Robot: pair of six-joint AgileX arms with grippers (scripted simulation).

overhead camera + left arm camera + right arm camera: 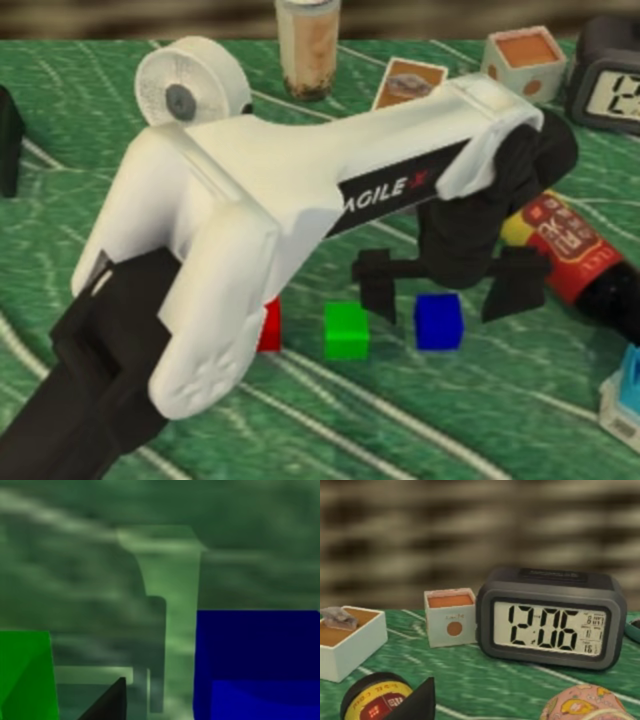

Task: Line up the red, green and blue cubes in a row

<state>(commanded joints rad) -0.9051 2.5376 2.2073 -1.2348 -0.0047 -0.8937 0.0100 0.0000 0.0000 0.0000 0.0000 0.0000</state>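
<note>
The red cube [270,326], green cube [346,331] and blue cube [438,321] stand in a row on the green cloth. My left arm's white link hides half of the red one. My left gripper [445,284] hangs open just above the blue cube, its fingers [376,285] spread wider than the cube. In the left wrist view the blue cube [255,665] and green cube [25,675] flank one dark finger [107,702]. My right arm is out of the top view; its wrist view shows one finger [422,702] with nothing held.
A dark bottle with a red label [575,255] lies right of the blue cube. Behind stand a black clock [610,85], an orange-topped white box [525,60], a brown-topped white box, a jar [308,45] and a white roll [190,85]. A pale-blue carton [625,395] sits at the right edge.
</note>
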